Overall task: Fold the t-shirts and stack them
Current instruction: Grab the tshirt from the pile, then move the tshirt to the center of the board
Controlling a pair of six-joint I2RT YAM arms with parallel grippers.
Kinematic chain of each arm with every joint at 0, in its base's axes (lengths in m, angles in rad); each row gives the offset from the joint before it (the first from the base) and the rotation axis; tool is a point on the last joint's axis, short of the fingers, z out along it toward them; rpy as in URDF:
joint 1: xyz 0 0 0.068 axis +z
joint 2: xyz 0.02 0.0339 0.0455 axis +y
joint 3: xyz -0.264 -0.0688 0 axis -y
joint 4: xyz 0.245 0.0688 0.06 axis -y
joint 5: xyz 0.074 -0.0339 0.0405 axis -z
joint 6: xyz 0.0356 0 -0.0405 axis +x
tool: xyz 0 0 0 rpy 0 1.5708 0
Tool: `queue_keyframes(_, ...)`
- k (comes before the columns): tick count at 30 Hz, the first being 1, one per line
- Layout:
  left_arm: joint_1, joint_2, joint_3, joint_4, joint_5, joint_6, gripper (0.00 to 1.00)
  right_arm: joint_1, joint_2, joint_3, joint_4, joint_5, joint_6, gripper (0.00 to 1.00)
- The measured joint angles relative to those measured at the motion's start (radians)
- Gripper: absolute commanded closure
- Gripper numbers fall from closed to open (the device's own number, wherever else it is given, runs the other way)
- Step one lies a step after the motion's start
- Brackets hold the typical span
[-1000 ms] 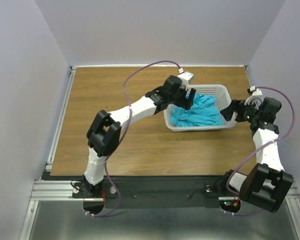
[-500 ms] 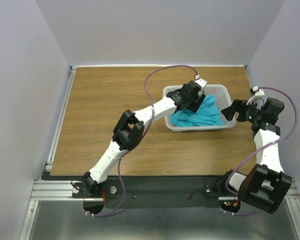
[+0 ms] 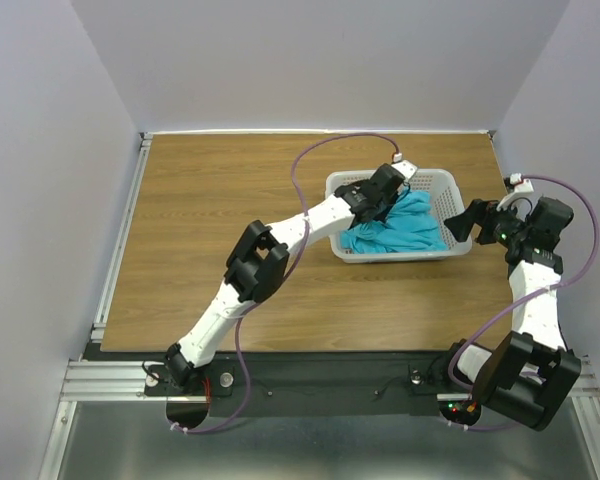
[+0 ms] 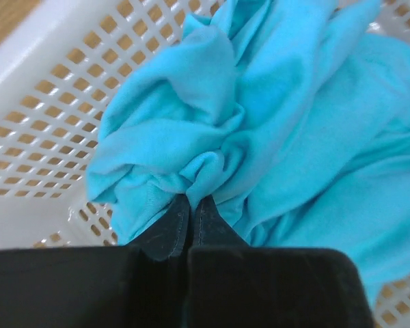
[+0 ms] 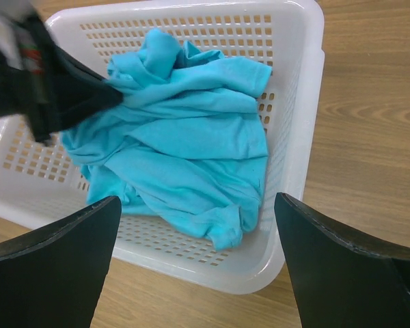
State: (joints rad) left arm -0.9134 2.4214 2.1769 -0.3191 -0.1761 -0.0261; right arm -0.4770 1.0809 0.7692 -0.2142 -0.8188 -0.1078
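L arm stretches across the wood table (image 3: 210,200) to the white basket (image 3: 446,180), which sits toward the far right side. The turquoise t-shirts (image 3: 405,228) lie crumpled in a heap inside it, spilling up against the walls; can't tell how many are in the pile. The left gripper (image 4: 191,200) is down in that heap, nearer the basket's left wall. Its two black fingers are pressed together, pinching a bunched fold of the blue cloth at their tips, w/ the fabric puckering round the pinch. The right gripper (image 3: 467,220) hangs just beside the basket's right end, facing it. Its fingers are spread wide w/ nothing between them.
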Motion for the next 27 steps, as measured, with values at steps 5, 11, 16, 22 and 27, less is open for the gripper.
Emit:
queue_keyframes(5, -0.001, -0.176, -0.056, 0.029, 0.019, 0.000, 1.00, -0.008, -0.004, 0.000, 0.006, -0.002, 0.000, 0.00)
queue_keyframes(11, 0.009, -0.469, -0.061, 0.105, 0.006, -0.001, 1.00, -0.008, -0.004, 0.000, 0.006, -0.002, 0.000, 0.00)
queue_keyframes(16, 0.047, -0.668, -0.060, 0.161, -0.038, 0.018, 1.00, -0.008, -0.004, 0.000, 0.007, -0.002, 0.000, 0.00)
queue_keyframes(22, 0.096, -0.790, -0.026, 0.164, -0.126, 0.091, 1.00, -0.008, -0.003, 0.000, 0.007, -0.002, 0.000, 0.00)
queue_keyframes(27, 0.136, -0.869, -0.088, 0.161, -0.173, 0.136, 1.00, -0.008, -0.001, -0.001, 0.007, -0.002, -0.001, 0.00)
